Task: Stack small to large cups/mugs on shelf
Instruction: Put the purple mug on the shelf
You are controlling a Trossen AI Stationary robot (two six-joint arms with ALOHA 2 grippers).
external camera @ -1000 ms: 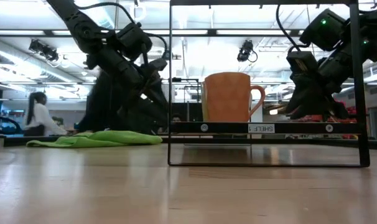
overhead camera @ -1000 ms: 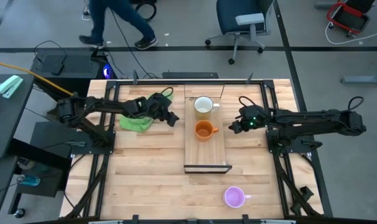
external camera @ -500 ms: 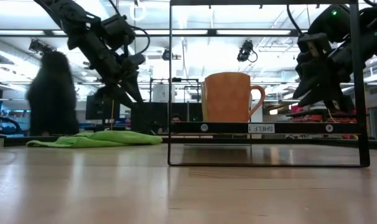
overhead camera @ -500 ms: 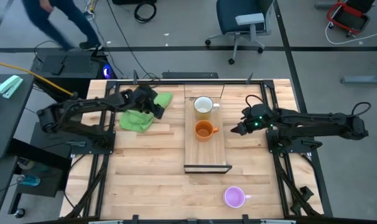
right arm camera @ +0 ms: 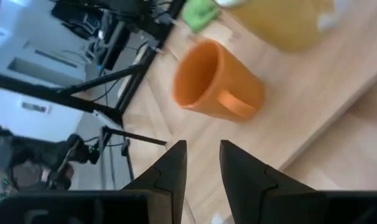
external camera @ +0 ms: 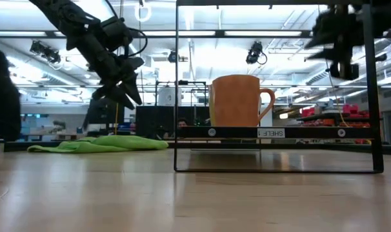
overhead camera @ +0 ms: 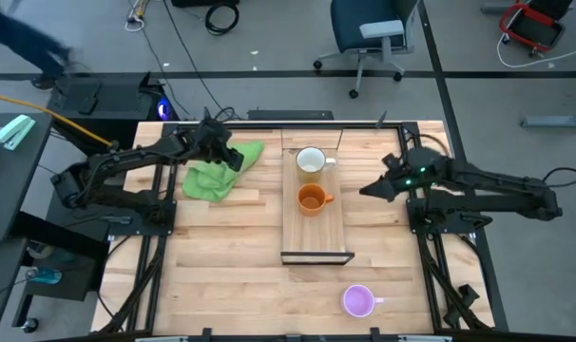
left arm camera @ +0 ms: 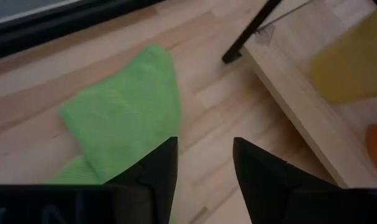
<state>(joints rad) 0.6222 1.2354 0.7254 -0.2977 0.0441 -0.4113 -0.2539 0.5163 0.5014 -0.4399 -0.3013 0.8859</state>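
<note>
table (overhead camera: 231,247) | left end effector (left arm camera: 204,168) part-open, empty | right end effector (right arm camera: 203,163) nearly closed, empty

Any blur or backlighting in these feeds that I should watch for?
Low view: ceiling lights backlight the scene, so the orange mug looks dim and the right pincer smears. Left wrist view: the white mug is a yellowish blur. High view: sharp, evenly lit.

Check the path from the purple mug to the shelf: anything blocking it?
Nothing visible. The purple mug sits alone on the table near the front edge, apart from the shelf, with bare wood between them. The shelf's front section is free; the orange mug and white mug stand farther back. Neither gripper is near the purple mug.
</note>
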